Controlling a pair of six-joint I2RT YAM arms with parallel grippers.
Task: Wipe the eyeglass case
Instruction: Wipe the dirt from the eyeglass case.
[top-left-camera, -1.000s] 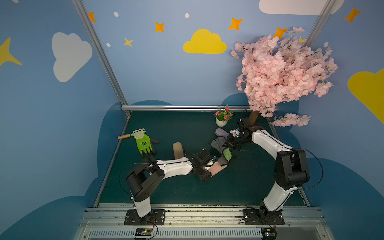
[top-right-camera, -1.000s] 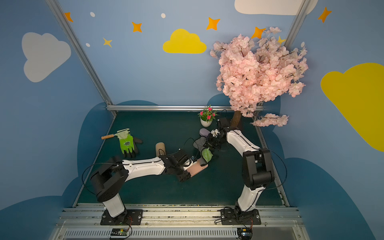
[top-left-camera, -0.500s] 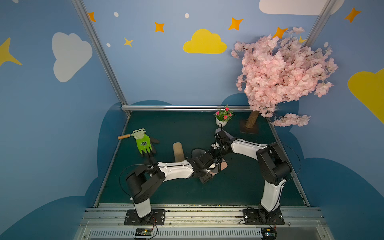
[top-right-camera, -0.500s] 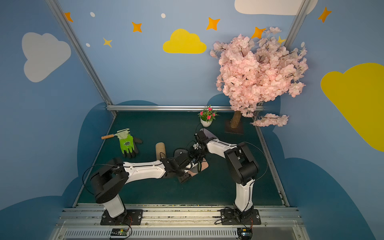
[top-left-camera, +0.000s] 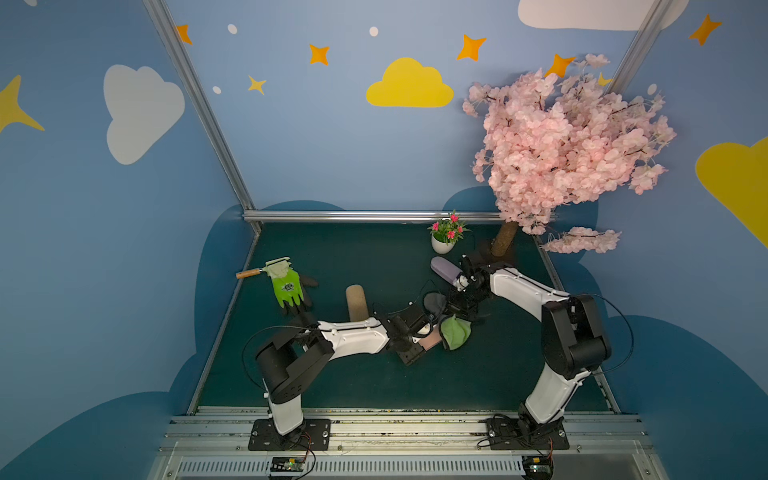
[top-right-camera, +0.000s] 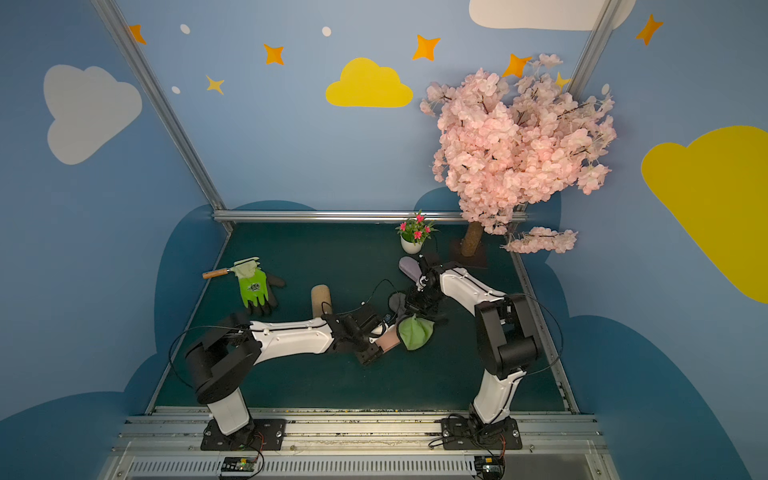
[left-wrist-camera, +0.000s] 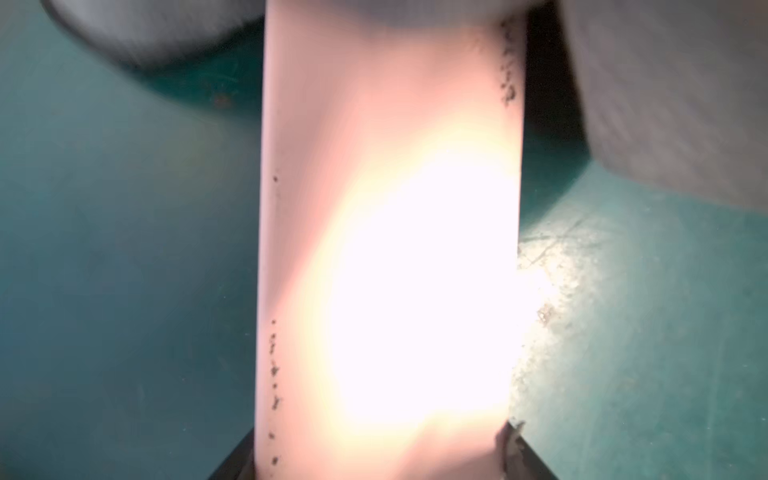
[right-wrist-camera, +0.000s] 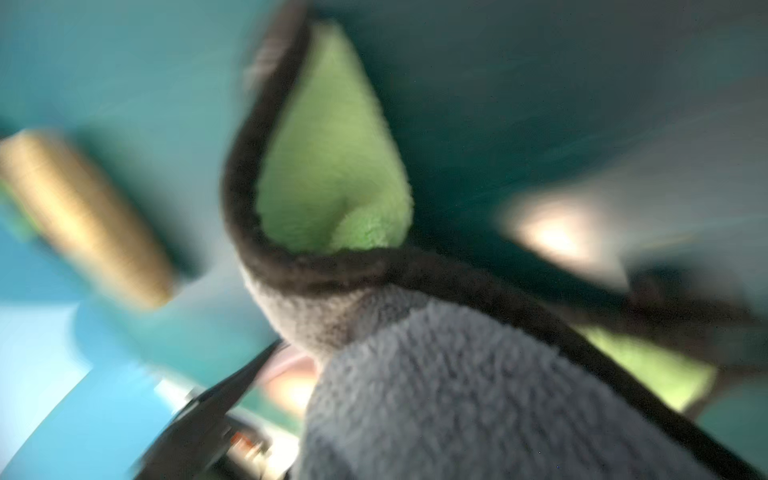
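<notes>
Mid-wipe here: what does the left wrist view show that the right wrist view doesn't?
Only left wrist: dark specks along both long edges of the pink case, under heavy glare. Only right wrist: the green face of the cloth, plus a cork roll, all blurred. Both: the cloth's grey side and the mat; a pinkish blur in the right wrist view may be the case.

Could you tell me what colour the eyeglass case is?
Eyeglass case: pale pink, best in left wrist view.
</notes>
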